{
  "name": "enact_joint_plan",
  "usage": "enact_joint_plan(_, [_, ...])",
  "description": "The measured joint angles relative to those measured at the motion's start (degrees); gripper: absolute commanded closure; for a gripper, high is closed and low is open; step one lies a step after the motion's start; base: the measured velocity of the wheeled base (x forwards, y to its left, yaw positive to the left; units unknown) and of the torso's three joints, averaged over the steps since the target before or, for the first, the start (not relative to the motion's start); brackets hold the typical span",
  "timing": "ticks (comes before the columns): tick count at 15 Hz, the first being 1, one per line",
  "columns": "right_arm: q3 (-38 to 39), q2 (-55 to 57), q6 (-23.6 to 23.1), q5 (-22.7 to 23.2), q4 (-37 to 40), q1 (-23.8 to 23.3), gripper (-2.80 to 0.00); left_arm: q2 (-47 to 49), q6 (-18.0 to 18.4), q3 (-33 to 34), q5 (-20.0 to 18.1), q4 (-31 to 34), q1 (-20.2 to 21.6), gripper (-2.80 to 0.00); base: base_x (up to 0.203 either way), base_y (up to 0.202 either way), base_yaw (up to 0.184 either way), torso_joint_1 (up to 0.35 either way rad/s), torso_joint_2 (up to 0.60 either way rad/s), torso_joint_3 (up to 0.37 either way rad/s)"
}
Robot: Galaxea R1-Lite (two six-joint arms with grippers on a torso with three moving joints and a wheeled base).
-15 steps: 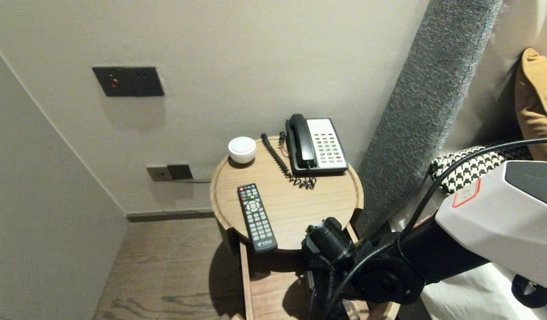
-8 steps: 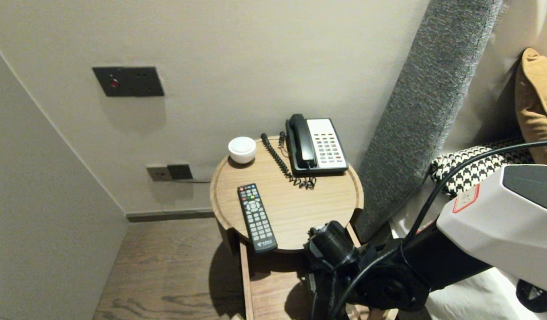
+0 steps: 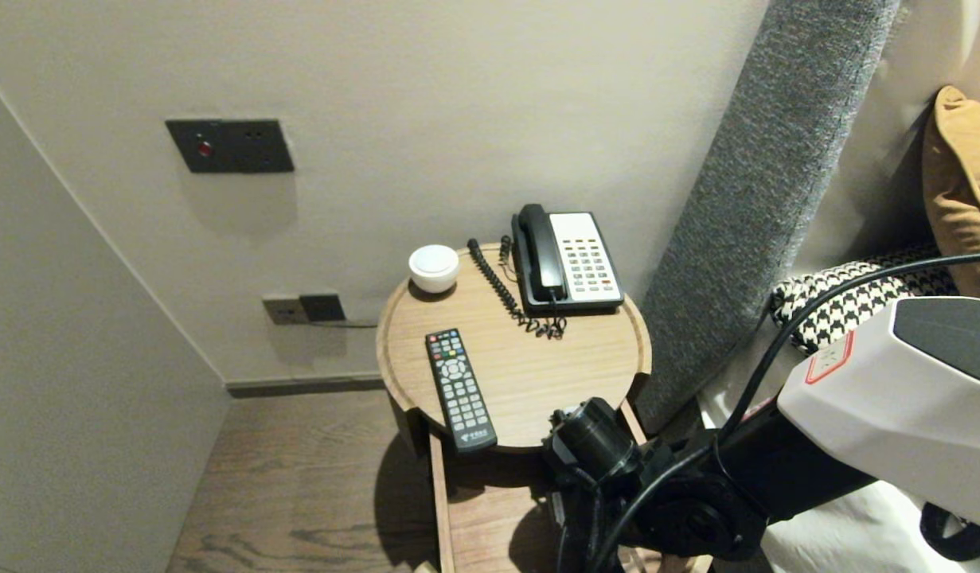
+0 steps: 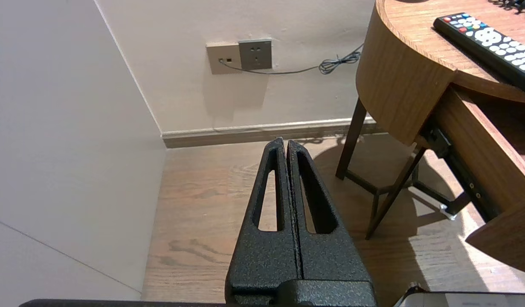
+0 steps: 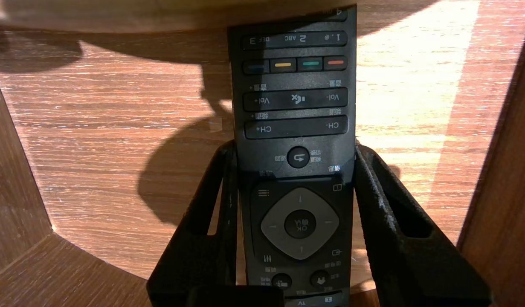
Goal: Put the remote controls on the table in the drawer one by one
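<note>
A dark TV remote (image 5: 294,106) with an OK pad and CH and Vol keys lies lengthwise between the fingers of my right gripper (image 5: 294,147), which is shut on its two long sides. It is held just over the wooden floor of an open drawer (image 5: 108,128). In the head view the right arm's wrist (image 3: 589,438) hangs over that drawer (image 3: 474,517), hiding the gripper and this remote. A second black remote (image 3: 459,388) with coloured keys lies on the round wooden table (image 3: 585,358). My left gripper (image 4: 283,143) is shut and empty, parked over the floor.
A black and white desk phone (image 3: 568,261) with a coiled cord and a small white bowl (image 3: 434,267) stand at the table's back. Drawer walls (image 5: 501,192) close in on the right gripper. A grey headboard panel (image 3: 768,183) and bed lie to the right.
The right arm's wrist has dipped very slightly toward the drawer. The remote on the table, the phone and the left gripper have not moved.
</note>
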Motion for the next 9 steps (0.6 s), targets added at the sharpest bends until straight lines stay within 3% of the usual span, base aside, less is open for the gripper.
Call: enact_joint_plan(9, [-0.22,0.98,-0.30,0.02,-0.42,-0.02,0.00,0.00,-0.02,0.00,0.00,0.00,0.00,0.00,0.000,0.000,0.000,0.000,0.00,0.000])
